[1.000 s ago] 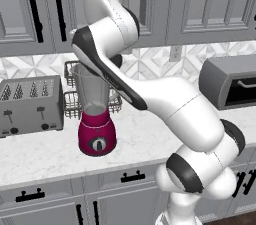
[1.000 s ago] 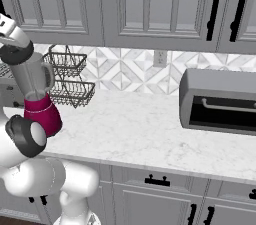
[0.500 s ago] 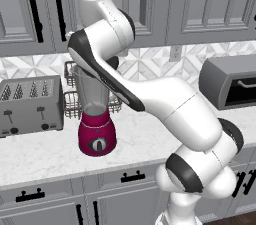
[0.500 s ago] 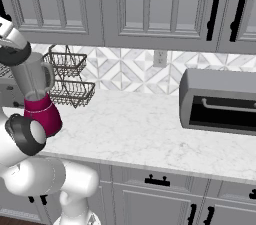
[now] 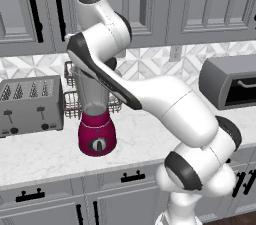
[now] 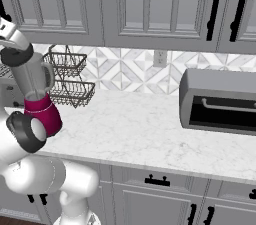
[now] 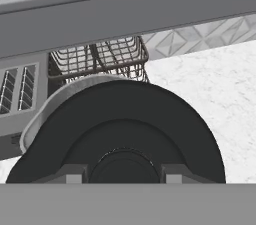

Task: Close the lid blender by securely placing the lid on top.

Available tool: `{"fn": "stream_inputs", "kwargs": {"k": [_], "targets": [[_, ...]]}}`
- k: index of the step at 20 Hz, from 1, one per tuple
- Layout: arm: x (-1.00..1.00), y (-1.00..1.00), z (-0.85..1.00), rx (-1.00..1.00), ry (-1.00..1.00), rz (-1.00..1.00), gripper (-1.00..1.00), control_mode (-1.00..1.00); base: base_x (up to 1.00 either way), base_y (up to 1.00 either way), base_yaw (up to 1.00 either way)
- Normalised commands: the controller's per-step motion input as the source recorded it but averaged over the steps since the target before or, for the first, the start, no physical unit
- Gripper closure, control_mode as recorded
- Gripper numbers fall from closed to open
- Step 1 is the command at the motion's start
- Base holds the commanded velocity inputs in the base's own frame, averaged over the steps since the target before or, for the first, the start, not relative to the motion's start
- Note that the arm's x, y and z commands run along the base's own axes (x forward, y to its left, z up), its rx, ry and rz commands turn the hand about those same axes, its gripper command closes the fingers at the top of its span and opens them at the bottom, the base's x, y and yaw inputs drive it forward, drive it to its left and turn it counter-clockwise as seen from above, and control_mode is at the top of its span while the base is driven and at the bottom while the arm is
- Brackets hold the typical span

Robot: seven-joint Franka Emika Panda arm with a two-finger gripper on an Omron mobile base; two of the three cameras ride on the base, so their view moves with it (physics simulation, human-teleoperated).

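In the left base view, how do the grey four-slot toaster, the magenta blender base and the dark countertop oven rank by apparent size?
1. Grey four-slot toaster and dark countertop oven: alike; the oven is cut by the frame edge, so unranked.
2. Magenta blender base: smallest.

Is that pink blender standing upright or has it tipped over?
Upright. The blender stands with its magenta base flat on the counter and its clear jar pointing straight up, beside the toaster.
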Motion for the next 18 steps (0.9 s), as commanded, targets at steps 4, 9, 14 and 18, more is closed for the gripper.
{"fn": "stream_inputs", "kwargs": {"k": [4, 9, 14, 18], "targets": [[0.26, 0.01, -0.08, 0.00, -0.03, 0.00, 1.00, -1.00, 0.00, 0.00, 0.00], [0.24, 0.07, -0.11, 0.00, -0.03, 0.00, 1.00, -1.00, 0.00, 0.00, 0.00], [0.23, 0.25, -0.06, 0.00, -0.03, 0.00, 1.00, -1.00, 0.00, 0.00, 0.00], [0.23, 0.32, -0.02, 0.00, -0.04, 0.00, 1.00, -1.00, 0.00, 0.00, 0.00]]}}
